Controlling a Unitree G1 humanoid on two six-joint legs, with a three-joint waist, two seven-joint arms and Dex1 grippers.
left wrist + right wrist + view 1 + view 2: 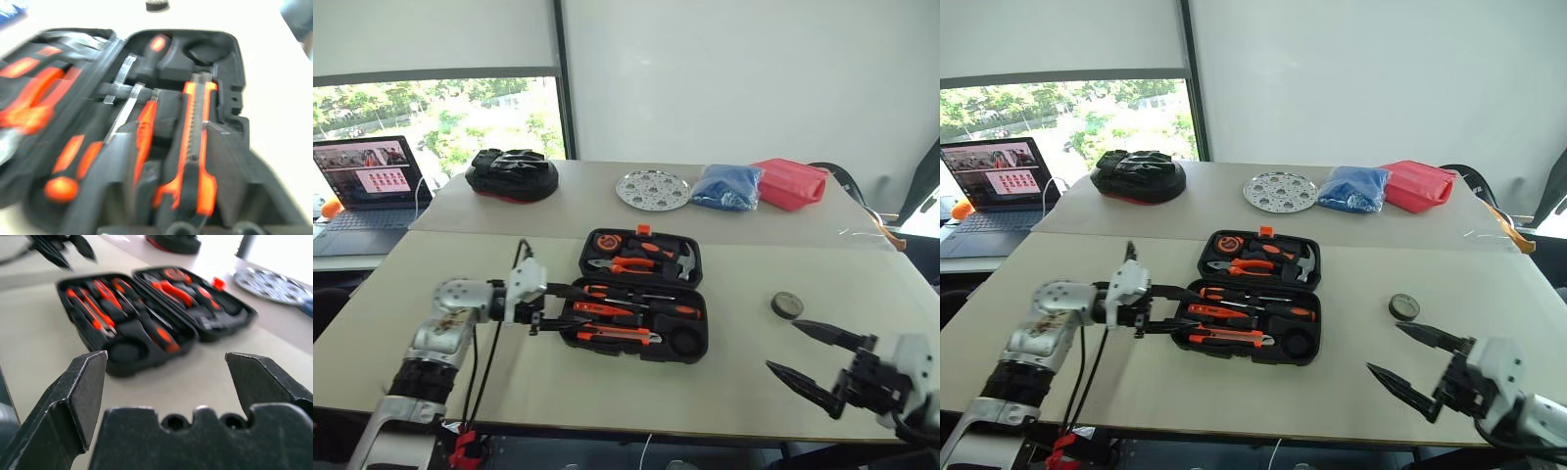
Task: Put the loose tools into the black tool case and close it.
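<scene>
The black tool case (642, 294) is seen lying open on the pale surface (607, 392), between the two claws. The left claw (564, 305) is held just at the case's near-left edge, its two black fingers parted and nothing gripped between them. In the tray half directly ahead of this claw, the utility knife (619, 336) is seated along the nearest row, with two screwdrivers (641, 309) lying in the rows beyond it; from the left wrist camera a slim orange tester pen (144, 134) is made out beside the knife, though blurred. The round recess (685, 343) at the tray's far end from the left claw is seen unfilled. In the lid half, farther from both claws, pliers (622, 264), a hammer (680, 262) and a tape measure (604, 241) are held in their places.

The right claw (813, 360) is held well apart from the case, its fingers spread wide and gripping nothing. The small dark-grey roll (787, 305) is seen resting on the surface just beyond this claw, between it and the case's right end, touching neither.
</scene>
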